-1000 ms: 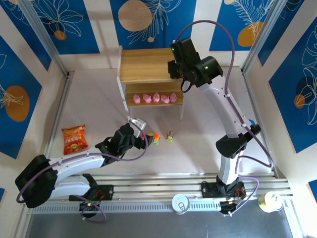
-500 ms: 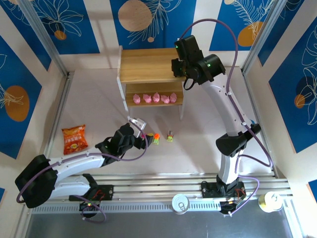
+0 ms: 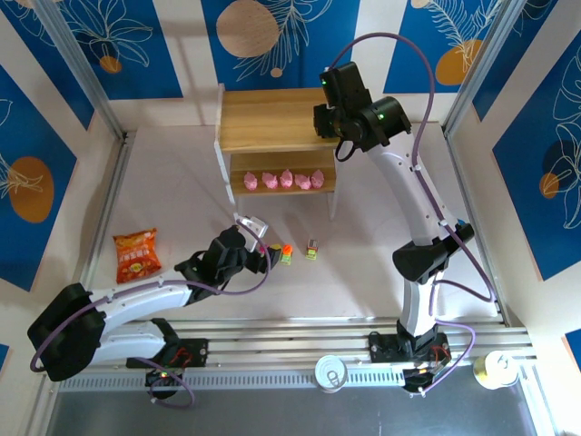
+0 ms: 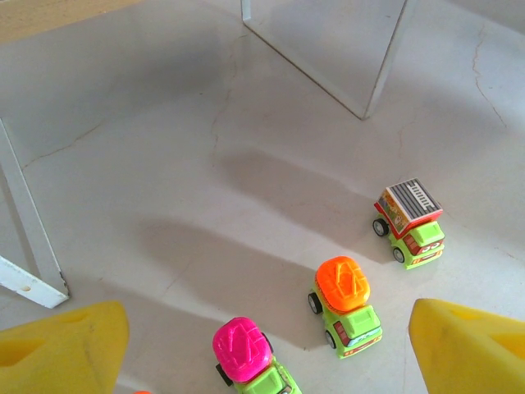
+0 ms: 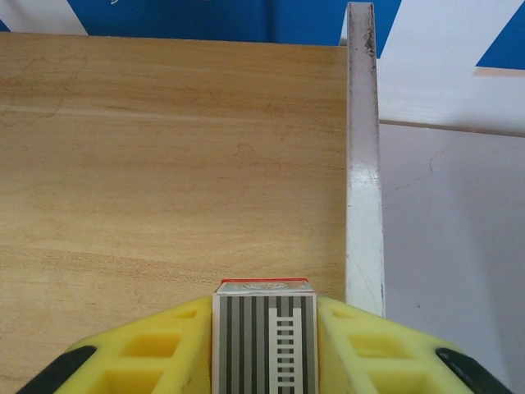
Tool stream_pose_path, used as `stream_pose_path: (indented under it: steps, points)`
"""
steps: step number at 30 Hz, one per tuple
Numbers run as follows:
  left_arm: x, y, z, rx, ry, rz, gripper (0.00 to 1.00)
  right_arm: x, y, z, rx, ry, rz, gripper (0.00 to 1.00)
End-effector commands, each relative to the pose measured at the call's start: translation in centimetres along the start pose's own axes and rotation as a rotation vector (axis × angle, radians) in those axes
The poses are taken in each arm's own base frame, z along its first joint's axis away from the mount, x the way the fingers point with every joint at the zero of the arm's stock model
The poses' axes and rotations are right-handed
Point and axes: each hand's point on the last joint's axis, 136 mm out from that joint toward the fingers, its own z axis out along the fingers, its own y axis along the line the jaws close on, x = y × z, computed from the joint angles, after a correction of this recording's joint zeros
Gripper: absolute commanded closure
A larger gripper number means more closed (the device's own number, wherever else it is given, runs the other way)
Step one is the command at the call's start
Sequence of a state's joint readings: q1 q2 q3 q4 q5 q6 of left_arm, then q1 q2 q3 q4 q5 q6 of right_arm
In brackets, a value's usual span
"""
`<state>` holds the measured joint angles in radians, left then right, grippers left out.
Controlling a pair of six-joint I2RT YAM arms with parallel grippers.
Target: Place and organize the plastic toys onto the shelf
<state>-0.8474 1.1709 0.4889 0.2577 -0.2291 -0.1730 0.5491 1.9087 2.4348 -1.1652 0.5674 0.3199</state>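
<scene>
Five rounded pink figures (image 3: pixel 283 181) of smooth plastic stand in a row on the lower board of the shelf (image 3: pixel 272 118), a two-tier rack of pale grained wood with glossy white side frames; the right gripper (image 5: pixel 264 324) is over the right end of the top board (image 5: pixel 164 164), just beside the scuffed white frame rail (image 5: pixel 363 164); its yellow foam pads (image 5: pixel 164 349) lie flush against both sides of the ladder-roofed car (image 5: pixel 264 341), a boxy toy with a flat grey-and-black striped top, so it grasps the car. The left gripper (image 4: pixel 262 328) hangs low over the matt white table (image 4: pixel 205 164), which is veined with hairline cracks; its wedge-shaped jaws are spread wide and grip nothing. Three green cars rest on the table: the magenta-domed car (image 4: pixel 244 353) between the jaws; the orange-domed car (image 4: pixel 346 304) just beside it; the striped-roof car (image 4: pixel 410 220) farther off. The crinkled orange-red snack bag (image 3: pixel 136 254) lies well apart to the left.
</scene>
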Motion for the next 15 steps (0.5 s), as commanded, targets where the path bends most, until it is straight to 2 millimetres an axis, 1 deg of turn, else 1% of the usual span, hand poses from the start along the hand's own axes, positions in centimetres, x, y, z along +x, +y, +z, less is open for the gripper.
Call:
stream_pose_path:
  steps: [1, 6, 11, 15]
  points:
    - [-0.6, -0.1, 0.0, -0.003, -0.015, 0.013, 0.12, -0.1, 0.0, -0.2, -0.014, 0.004, -0.003, 0.66]
    - [-0.6, -0.1, 0.1, -0.003, -0.014, 0.013, 0.12, -0.7, 0.0, -0.9, -0.018, -0.024, -0.005, 0.62]
    - [-0.6, -0.1, 0.1, -0.005, -0.011, 0.014, 0.11, -0.9, -0.1, -1.1, -0.015, -0.03, -0.008, 0.6]
    - [-0.6, 0.0, 0.1, -0.008, -0.012, 0.015, 0.11, -2.0, -0.6, -2.1, -0.003, -0.077, -0.004, 0.58]
